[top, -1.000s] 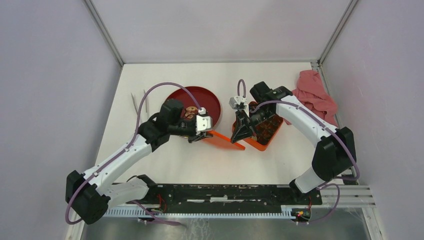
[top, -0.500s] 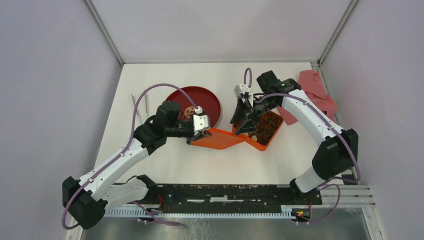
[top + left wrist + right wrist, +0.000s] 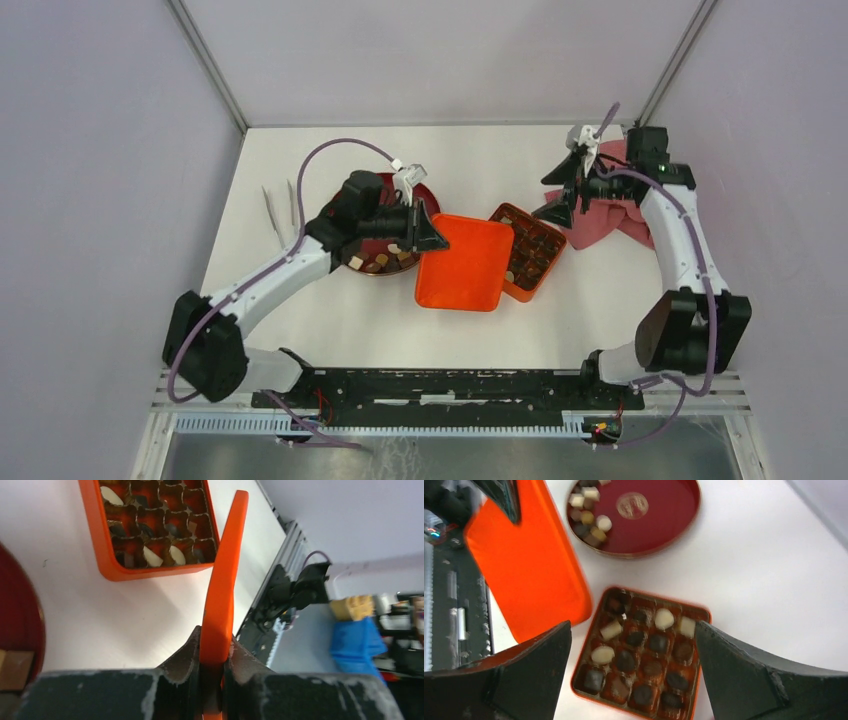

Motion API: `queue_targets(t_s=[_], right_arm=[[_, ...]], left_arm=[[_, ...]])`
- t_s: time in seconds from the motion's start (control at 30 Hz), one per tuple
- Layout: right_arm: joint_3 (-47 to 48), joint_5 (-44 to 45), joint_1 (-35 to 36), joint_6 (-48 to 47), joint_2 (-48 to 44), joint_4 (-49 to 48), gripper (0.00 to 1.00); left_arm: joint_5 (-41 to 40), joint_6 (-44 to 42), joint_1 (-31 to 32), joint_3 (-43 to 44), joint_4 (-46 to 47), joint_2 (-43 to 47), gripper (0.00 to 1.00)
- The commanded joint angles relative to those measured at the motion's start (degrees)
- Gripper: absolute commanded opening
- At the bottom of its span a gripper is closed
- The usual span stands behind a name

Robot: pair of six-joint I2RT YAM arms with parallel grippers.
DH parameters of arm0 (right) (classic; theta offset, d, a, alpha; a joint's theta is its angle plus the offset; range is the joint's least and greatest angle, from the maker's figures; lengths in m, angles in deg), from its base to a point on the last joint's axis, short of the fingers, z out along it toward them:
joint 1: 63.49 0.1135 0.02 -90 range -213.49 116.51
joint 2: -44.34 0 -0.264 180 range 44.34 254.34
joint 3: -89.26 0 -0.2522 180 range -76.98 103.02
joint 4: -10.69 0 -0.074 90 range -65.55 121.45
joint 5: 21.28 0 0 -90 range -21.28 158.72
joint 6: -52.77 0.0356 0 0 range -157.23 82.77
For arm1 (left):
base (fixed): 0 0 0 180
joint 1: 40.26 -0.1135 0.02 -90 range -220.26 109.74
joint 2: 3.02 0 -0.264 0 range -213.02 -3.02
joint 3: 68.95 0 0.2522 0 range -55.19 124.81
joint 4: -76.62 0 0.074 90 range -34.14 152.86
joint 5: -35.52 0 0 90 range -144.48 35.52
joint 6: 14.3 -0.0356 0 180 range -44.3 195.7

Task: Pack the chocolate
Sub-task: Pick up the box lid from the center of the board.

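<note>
The chocolate is in two places: several pieces [image 3: 384,262] lie on the dark red plate [image 3: 430,203], and more fill the orange box's [image 3: 521,296] compartments [image 3: 644,650]. My left gripper [image 3: 426,232] is shut on the edge of the orange lid [image 3: 462,262], seen edge-on in the left wrist view [image 3: 222,595]. The lid hangs between the plate and the box. My right gripper [image 3: 558,192] is open, up and to the right of the box, with nothing between its fingers [image 3: 529,670].
A pink cloth [image 3: 612,212] lies at the back right under my right arm. Two thin tweezers [image 3: 270,210] lie left of the plate. The black rail [image 3: 450,385] runs along the near edge.
My right gripper let go of the lid, opened wide and drew back to the right. My left gripper closed on the lid and swung it over beside the plate.
</note>
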Motion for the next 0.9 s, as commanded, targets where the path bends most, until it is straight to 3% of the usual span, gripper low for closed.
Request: queue_targets(t_s=[0.0, 0.07, 0.13, 0.23, 0.3, 0.5, 0.53, 0.67, 0.8, 0.87], right_arm=[[-16.2, 11.6, -2.8, 24.7, -12.7, -31.1, 0.98], [-21.2, 14.9, -3.8, 27.7, -16.6, -38.6, 0.98], [-20.5, 11.6, -4.5, 28.9, -16.1, -37.2, 0.98], [-23.1, 6.8, -4.9, 34.7, -16.5, -39.4, 0.98], [-27.7, 8.3, -5.0, 41.0, -18.6, -44.9, 0.98], [-45.2, 5.5, -5.9, 76.2, -21.2, -73.5, 0.94], [-47.2, 5.1, -5.8, 79.8, -21.5, -77.3, 0.94], [-49.4, 5.0, -5.1, 80.0, -22.1, -76.5, 0.93], [-55.7, 6.0, -4.1, 93.1, -22.7, -90.3, 0.91], [-56.8, 7.0, -3.1, 95.6, -22.7, -92.5, 0.89]], left_arm=[[7.9, 11.2, -1.5, 15.0, -3.1, -11.7, 0.02], [9.9, 7.5, -2.6, 21.5, -9.6, -17.3, 0.02], [11.9, 4.1, -3.8, 26.8, -13.9, -22.6, 0.02], [16.9, 2.4, -5.8, 31.6, -13.5, -28.1, 0.02], [20.9, 0.2, -6.2, 36.0, -13.4, -32.0, 0.02], [29.7, -3.3, -6.1, 47.8, -13.5, -40.9, 0.02], [30.8, -3.2, -6.0, 49.2, -13.6, -42.2, 0.02], [34.6, -2.9, -5.8, 51.7, -13.6, -46.1, 0.02], [36.4, -2.7, -5.0, 52.5, -12.8, -48.2, 0.02], [36.7, -1.3, -4.6, 52.4, -10.8, -48.6, 0.02]])
